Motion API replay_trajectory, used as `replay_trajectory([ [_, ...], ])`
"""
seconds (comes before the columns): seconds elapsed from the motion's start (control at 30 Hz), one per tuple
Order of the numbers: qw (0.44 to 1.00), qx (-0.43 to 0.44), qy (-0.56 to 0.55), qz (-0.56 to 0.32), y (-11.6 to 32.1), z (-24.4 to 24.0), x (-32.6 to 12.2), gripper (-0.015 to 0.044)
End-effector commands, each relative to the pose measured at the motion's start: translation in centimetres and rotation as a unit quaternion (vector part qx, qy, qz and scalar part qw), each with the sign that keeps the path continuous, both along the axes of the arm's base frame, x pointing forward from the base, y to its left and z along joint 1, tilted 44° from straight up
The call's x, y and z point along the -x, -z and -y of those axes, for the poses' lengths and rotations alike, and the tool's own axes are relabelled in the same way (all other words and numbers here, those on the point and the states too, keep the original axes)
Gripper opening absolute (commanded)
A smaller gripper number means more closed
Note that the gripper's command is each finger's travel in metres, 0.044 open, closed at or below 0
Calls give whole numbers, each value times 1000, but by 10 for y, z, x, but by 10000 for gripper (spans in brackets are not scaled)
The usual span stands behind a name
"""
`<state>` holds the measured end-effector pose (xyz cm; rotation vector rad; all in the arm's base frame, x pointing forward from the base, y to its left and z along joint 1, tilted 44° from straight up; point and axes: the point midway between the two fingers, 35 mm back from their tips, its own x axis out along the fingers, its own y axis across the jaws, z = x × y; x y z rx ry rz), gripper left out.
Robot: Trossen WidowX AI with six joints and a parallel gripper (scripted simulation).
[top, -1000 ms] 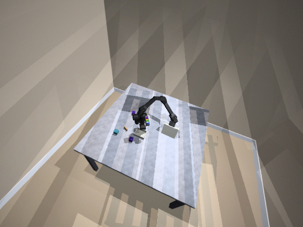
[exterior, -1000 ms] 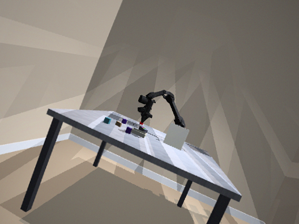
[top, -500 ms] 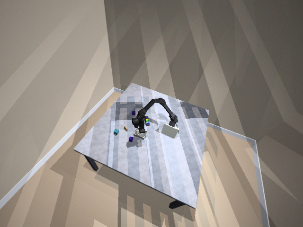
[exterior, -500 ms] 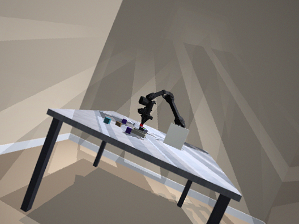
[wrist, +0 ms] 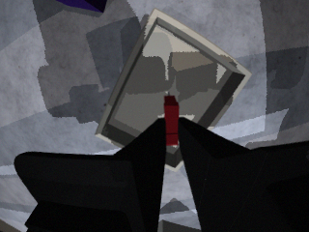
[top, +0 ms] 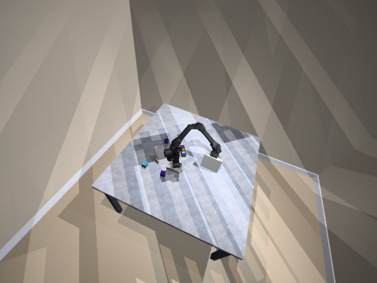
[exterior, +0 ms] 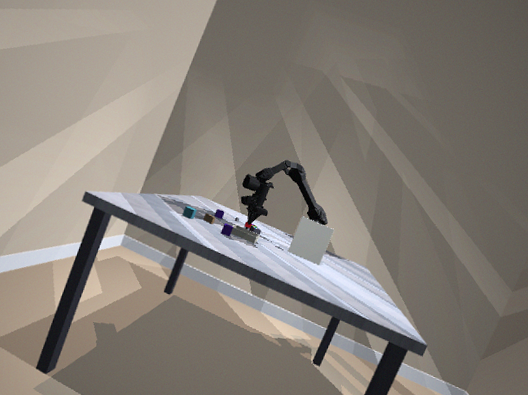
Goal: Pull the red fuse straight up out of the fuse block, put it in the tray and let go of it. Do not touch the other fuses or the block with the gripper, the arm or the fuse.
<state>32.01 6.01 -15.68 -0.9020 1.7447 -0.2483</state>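
The red fuse [exterior: 248, 225] [wrist: 171, 108] is held between the fingertips of my gripper [exterior: 250, 222] [wrist: 172, 124], which is shut on it. In the top view the arm hides the fuse. The pale tray [top: 173, 170] [exterior: 245, 235] [wrist: 140, 103] lies under the gripper. In the wrist view the fuse is over the tray's inside, toward its near corner. In the exterior view the fuse shows just above the tray's rim; its exact height is hard to tell. The dark fuse block [top: 184, 155] holds the other coloured fuses and stands a little behind the tray, apart from the gripper.
One purple cube [top: 162, 173] [exterior: 226, 229] stands close beside the tray, another purple cube [top: 166, 140] [exterior: 219, 213] farther back. A brown block [top: 156, 160] [exterior: 209, 219] and a teal cube [top: 144, 164] [exterior: 189, 211] are to the left. A white panel [top: 211, 163] [exterior: 311, 240] stands by the arm's base.
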Motion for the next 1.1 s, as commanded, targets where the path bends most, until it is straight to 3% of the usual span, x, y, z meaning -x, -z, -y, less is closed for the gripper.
replay_trajectory([
  [0.0,1000,1,-2,-2,5,5,1,0],
  [0.13,1000,1,-2,-2,8,8,2,0],
  [0.57,1000,0,0,-1,3,3,1,330],
  [0.7,1000,1,-2,-2,-21,-20,-2,330],
  [1.07,1000,1,-5,-3,-21,-18,-2,330],
])
